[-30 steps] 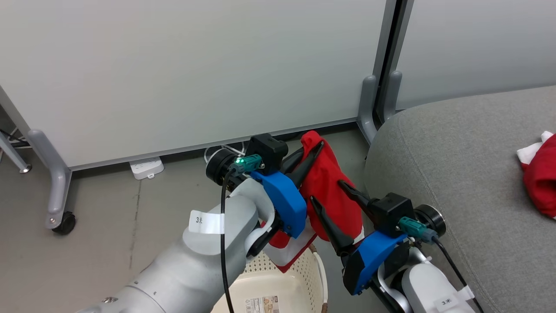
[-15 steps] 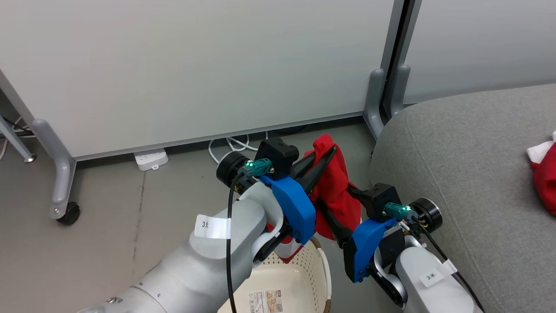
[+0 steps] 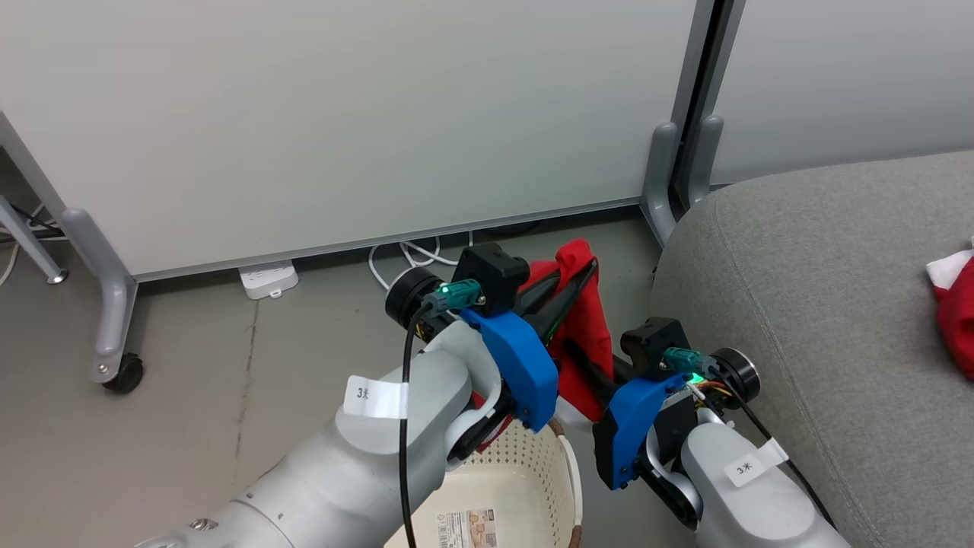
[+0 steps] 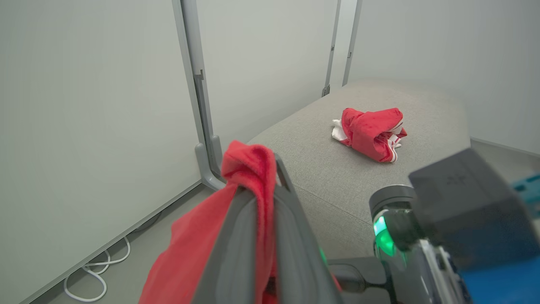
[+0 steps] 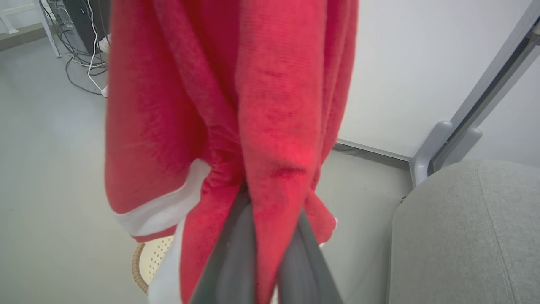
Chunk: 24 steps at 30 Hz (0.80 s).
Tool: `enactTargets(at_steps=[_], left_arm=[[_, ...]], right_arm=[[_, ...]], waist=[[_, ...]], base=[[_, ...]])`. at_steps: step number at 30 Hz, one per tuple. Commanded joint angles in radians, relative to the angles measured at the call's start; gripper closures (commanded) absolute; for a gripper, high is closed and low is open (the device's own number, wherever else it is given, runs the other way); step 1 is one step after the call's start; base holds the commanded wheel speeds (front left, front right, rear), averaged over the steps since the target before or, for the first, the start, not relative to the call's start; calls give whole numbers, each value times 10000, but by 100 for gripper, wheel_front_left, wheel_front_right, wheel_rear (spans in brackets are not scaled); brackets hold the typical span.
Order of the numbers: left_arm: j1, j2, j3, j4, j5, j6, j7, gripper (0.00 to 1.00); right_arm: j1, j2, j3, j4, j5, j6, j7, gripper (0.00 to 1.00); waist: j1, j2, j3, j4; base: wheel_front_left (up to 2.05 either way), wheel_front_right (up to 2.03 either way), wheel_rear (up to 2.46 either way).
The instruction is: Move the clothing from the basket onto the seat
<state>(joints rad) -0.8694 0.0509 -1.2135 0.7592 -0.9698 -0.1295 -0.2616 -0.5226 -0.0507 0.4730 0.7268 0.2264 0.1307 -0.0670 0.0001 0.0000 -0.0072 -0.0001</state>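
Clothing (image 3: 590, 335) in bright red with white trim is hanging between the two arms, above the far right rim of the basket (image 3: 567, 464) and just left of the seat (image 3: 799, 304). The left pincer (image 3: 587, 268) is clamping together on the garment's top fold, its dark fingers pointing far and right, with a tuft of red cloth sticking out past the tips in the left wrist view. The right pincer (image 5: 274, 204) is reaching in from the right, lower down, and is also pinching shut on the same garment; in the right wrist view the red fabric is bunching between its two fingers and draping over them. A white band is showing along the garment's lower edge, dangling over the cream basket, which is sitting on the grey floor (image 3: 228, 396) near the robot. A second red garment (image 4: 371, 133) is lying crumpled on the seat, well apart from the held one, toward the right. Beyond the arms, a white power strip (image 3: 268, 279) and a looped white cable (image 3: 415, 255) are lying on the floor at the foot of a pale partition panel (image 3: 342, 114)
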Motion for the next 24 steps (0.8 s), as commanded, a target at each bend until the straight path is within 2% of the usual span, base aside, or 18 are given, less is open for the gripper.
enactTargets(at_steps=[1, 24], left_arm=[[-177, -8, 16, 19, -58, -8, -50, 100], [-73, -7, 239, 208, -16, -9, -50, 100]], right_arm=[[-130, 4, 33, 82, 66, 1, -111, 100], [-447, 5, 468, 603, 571, 1, -709, 100]], waist=[[-1, 0, -2, -21], [-1, 0, -7, -290]], base=[[0, 0, 0], [0, 0, 0]])
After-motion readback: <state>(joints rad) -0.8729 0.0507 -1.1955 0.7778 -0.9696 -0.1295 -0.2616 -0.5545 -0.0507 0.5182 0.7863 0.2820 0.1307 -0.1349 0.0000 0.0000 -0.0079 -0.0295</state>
